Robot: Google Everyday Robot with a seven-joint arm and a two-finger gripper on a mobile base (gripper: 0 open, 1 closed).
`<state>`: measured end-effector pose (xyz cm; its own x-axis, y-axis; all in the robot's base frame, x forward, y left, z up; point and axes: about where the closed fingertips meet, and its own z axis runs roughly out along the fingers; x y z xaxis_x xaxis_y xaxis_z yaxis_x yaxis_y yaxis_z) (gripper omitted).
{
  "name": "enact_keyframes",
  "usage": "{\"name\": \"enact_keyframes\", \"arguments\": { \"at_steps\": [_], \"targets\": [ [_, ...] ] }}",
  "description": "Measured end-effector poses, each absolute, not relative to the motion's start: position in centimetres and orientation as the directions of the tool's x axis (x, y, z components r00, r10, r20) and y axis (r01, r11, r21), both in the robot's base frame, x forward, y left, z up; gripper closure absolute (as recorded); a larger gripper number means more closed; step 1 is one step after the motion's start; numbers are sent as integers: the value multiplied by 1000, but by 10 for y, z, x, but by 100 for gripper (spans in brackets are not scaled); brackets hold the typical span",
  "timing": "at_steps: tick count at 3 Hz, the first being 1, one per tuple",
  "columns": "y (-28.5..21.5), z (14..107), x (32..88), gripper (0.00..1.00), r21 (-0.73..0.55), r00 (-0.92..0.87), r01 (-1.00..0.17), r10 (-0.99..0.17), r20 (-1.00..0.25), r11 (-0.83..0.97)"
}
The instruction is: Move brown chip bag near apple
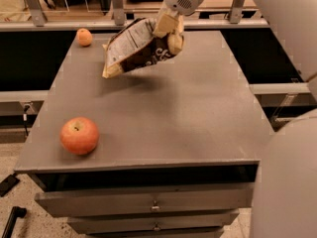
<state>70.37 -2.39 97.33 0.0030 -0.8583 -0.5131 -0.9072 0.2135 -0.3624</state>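
Observation:
The brown chip bag (134,48), dark brown with tan sealed ends and a white printed panel, hangs tilted in the air above the far middle of the grey table (163,113). My gripper (170,32) is shut on the bag's right end and holds it clear of the surface; the bag casts a shadow below. The apple (79,135), large, round and red-orange, sits near the table's front left edge, well away from the bag.
A small pale orange fruit (84,36) sits at the table's far left corner. Drawers (153,207) run below the front edge. A metal rail (74,24) crosses behind the table. My white arm body (287,172) fills the right side.

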Motion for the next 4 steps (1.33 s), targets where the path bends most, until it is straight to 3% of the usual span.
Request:
{"name": "enact_keyframes", "arguments": {
  "at_steps": [2,4],
  "targets": [
    [-44,1022,686,100,-373,64,-891,-740,-670,261],
    [-42,1017,629,100,-349,149,-928,-730,-667,130]
  ]
}}
